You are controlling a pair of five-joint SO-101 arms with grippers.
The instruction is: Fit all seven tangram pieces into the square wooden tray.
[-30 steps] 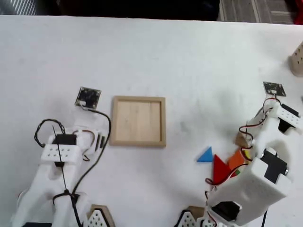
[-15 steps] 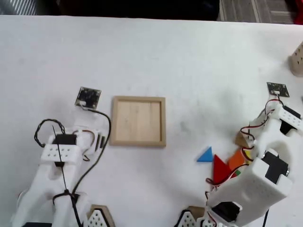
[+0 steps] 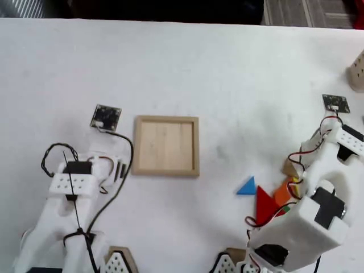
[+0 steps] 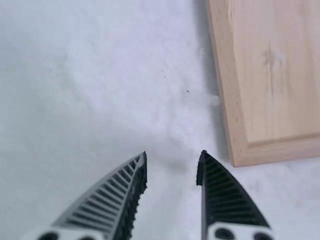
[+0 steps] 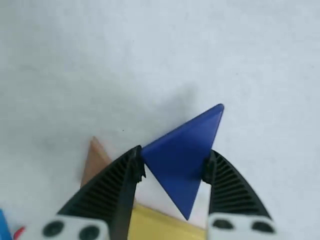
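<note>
The square wooden tray [image 3: 166, 145] lies left of the table's centre with nothing in it; its corner [image 4: 260, 100] is beside my left gripper [image 4: 172, 160], which hangs open just over the white table. My right gripper [image 5: 174, 154] is shut on a dark blue triangle [image 5: 182, 150], its fingers pressing the two sides. Beneath it lie a yellow piece [image 5: 160, 225] and a brown piece [image 5: 95, 160]. At the front right a light blue triangle [image 3: 247, 186], a red triangle [image 3: 263, 203], an orange piece [image 3: 283, 192] and a brown piece [image 3: 291, 168] cluster, partly covered by the right arm [image 3: 307, 222].
A perforated wooden block [image 3: 357, 71] stands at the far right edge. Both arm bases sit at the front edge. Loose cables [image 3: 122, 170] run beside the tray's left side. The table's back half is bare white.
The right arm has shifted slightly toward the far right, its wrist board moving with it. The left arm and the tray have not moved.
</note>
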